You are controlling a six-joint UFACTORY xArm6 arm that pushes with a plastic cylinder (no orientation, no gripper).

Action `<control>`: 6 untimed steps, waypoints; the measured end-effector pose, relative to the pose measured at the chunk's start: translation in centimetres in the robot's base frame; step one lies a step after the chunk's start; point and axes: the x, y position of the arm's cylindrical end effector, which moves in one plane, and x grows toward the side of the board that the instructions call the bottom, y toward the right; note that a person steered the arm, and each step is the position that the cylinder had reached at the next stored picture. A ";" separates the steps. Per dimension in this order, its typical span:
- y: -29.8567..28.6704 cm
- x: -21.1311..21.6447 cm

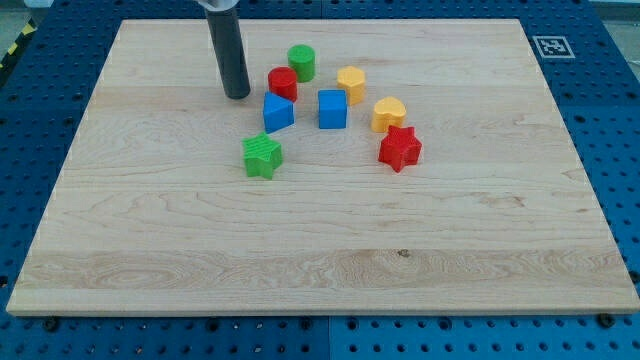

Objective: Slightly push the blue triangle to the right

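Observation:
The blue triangle [278, 112] lies on the wooden board [320, 250] in the upper middle of the view. My tip [238, 96] rests on the board to the triangle's upper left, a short gap away and not touching it. A red cylinder [283, 83] sits just above the triangle, close to it. A blue cube [332, 109] lies to the triangle's right with a gap between them.
A green cylinder [301, 62] is above the red one. A yellow hexagon block [351, 84] and a yellow heart block [389, 114] lie to the right. A red star [400, 149] sits below the heart. A green star [263, 156] lies below the triangle.

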 end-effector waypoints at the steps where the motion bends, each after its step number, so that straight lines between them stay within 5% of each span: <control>1: 0.3 0.0; 4: 3.2 3.3; 6: -3.1 0.2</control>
